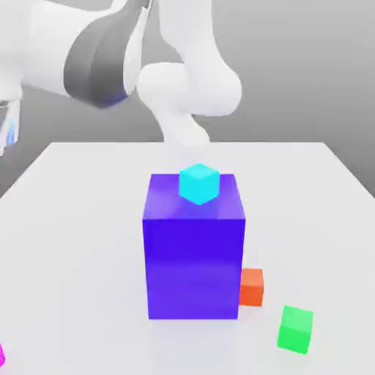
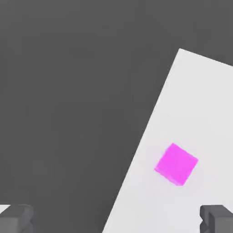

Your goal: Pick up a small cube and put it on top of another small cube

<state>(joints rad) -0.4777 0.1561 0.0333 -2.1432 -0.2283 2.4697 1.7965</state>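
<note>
Small cubes, four in number. The cyan cube (image 1: pixel 199 184) rests on the top face of a large blue block (image 1: pixel 194 267), one vertical edge turned toward the exterior view's camera. The orange cube (image 1: pixel 252 287), upright on the white table (image 1: pixel 80 256), is partly hidden by the block, at the exterior view's right of it. The green cube (image 1: pixel 295 330) lies nearer the camera, slightly rotated. The magenta cube (image 2: pixel 176 164) lies on the table near its edge, apart from the others.

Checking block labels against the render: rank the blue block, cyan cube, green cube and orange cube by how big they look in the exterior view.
1. Blue block
2. Green cube and cyan cube: too alike to rank
3. Orange cube, partly hidden behind the blue block
</note>
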